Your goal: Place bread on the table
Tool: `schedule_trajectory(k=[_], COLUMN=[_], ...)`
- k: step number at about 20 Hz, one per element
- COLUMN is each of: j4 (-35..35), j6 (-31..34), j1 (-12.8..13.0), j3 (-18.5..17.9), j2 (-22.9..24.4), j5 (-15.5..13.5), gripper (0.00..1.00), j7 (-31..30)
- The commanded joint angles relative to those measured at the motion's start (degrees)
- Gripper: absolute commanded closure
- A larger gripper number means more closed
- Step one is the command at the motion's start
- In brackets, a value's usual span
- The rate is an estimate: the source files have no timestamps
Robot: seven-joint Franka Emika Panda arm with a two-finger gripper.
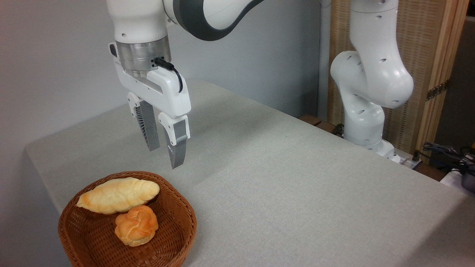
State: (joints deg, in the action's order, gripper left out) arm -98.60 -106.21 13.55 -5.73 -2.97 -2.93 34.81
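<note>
Knotted orange bread [136,225] in basket [178,237] on table [297,193].

Pretty even, soft indoor light, sharp enough; faint shadow on the light grey-beige cloth table [297,178] at centre frame.

This is looking like a robot lab: a white robot arm [371,74] is standing by a cloth-covered table [297,178], with cables [445,154] lying behind.

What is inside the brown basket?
Two breads sit inside the basket: a long pale loaf at the back and a small round orange bun in front. The basket floor under them is hidden.
</note>
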Motion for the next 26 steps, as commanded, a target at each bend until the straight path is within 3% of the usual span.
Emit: schedule_trajectory(k=[1,18,26], j4=[0.6,-0.1,-1.3], j6=[1.8,0.7,-8.5], j1=[0.1,0.1,0.0], j3=[-0.3,-0.2,-0.3], j2=[0.4,0.8,-2.2], j5=[-0.2,-0.3,-0.2], gripper=[0.00,0.00,0.00], j7=[-0.2,0.0,0.1])
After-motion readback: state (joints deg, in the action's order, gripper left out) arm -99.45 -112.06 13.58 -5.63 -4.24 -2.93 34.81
